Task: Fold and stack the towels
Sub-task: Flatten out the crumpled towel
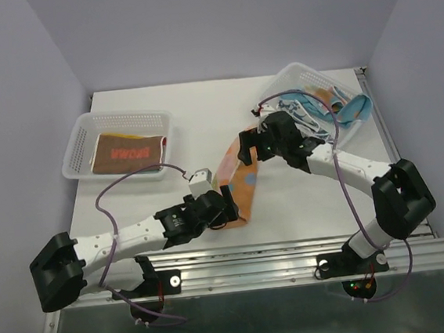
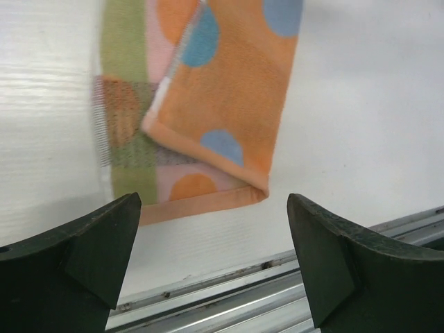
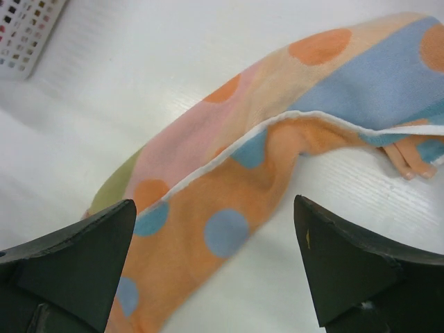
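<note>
Where the dotted towel (image 1: 242, 186) lies: diagonal between my arms.
Left jaws: released, at near end.
Right jaws: released, over far end.

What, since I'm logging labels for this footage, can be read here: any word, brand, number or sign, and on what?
Brown towel in the left basket: red marks that look like lettering, too blurred to read.
Dotted towel: coloured dots and squares only, no text.
Nothing else readable shows in any view.
</note>
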`<state>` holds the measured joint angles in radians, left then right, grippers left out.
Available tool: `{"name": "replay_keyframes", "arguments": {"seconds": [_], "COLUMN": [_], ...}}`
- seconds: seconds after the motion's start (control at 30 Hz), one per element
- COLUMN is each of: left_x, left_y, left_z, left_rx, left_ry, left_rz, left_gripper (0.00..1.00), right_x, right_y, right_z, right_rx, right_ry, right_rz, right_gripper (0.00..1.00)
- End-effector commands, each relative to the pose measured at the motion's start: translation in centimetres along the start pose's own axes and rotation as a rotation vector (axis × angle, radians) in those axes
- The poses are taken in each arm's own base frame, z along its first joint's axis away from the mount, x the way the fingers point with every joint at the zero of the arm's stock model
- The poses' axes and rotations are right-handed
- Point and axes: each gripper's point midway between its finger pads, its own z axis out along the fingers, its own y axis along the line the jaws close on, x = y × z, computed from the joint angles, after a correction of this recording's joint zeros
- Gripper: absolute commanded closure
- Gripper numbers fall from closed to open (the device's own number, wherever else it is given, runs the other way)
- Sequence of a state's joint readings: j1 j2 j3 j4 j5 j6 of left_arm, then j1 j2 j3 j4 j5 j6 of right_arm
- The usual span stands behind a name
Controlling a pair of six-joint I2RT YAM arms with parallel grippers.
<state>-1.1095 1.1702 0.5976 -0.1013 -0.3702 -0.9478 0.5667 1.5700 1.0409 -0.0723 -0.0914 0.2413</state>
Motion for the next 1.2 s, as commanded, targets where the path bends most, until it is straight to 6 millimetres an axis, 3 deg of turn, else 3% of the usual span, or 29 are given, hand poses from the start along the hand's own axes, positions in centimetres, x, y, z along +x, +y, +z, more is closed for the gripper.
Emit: {"name": "replay_keyframes", "arguments": {"seconds": [0.0, 0.03, 0.1, 0.23, 0.27, 0.3, 0.33, 0.37, 0.43, 0.77, 1.0, 1.17], "left_x": [-0.6, -0.7, -1.1, -1.6, -1.4, -2.0, -2.1, -2.2, -2.7, -2.2, -1.9, -1.8], "left_y": [6.8, 7.5, 9.4, 10.0, 10.3, 10.1, 10.0, 10.4, 10.2, 10.3, 10.5, 10.5], "left_z": [-1.9, -2.2, -3.1, -4.2, -4.0, -4.4, -4.4, -4.4, -4.9, -4.6, -4.2, -4.0], "left_rx": [-0.258, -0.294, -0.355, -0.312, -0.296, -0.256, -0.238, -0.231, -0.186, -0.155, -0.187, -0.190], "left_ry": [-0.073, -0.089, -0.107, -0.143, -0.151, -0.171, -0.176, -0.185, -0.208, -0.198, -0.183, -0.179], "left_rz": [-0.090, -0.158, -0.202, -0.311, -0.325, -0.354, -0.371, -0.383, -0.408, -0.405, -0.385, -0.380], "left_gripper": [0.01, 0.01, 0.01, 0.01, 0.01, 0.01, 0.01, 0.01, 0.01, 0.01, 0.01, 0.01], "right_x": [3.0, 4.0, 5.1, 7.6, 9.2, 9.2, 8.9, 10.6, 11.2, 11.5, 11.9, 11.9], "right_y": [2.9, 5.4, 6.6, 11.1, 10.9, 10.6, 11.7, 10.9, 11.0, 10.8, 10.0, 10.1], "right_z": [-1.4, -1.9, -2.0, -1.8, -1.0, -0.6, -0.4, 0.4, 0.8, 2.1, 2.5, 2.8], "right_rx": [-0.016, -0.053, -0.030, -0.094, -0.065, -0.011, -0.002, 0.044, 0.085, 0.142, 0.188, 0.190], "right_ry": [0.035, 0.050, 0.061, 0.095, 0.146, 0.146, 0.142, 0.201, 0.206, 0.200, 0.195, 0.184], "right_rz": [-0.061, -0.106, -0.125, -0.223, -0.265, -0.288, -0.311, -0.344, -0.392, -0.421, -0.411, -0.398], "right_gripper": [0.00, 0.00, 0.00, 0.00, 0.00, 0.00, 0.00, 0.00, 0.01, 0.13, 0.37, 0.66]}}
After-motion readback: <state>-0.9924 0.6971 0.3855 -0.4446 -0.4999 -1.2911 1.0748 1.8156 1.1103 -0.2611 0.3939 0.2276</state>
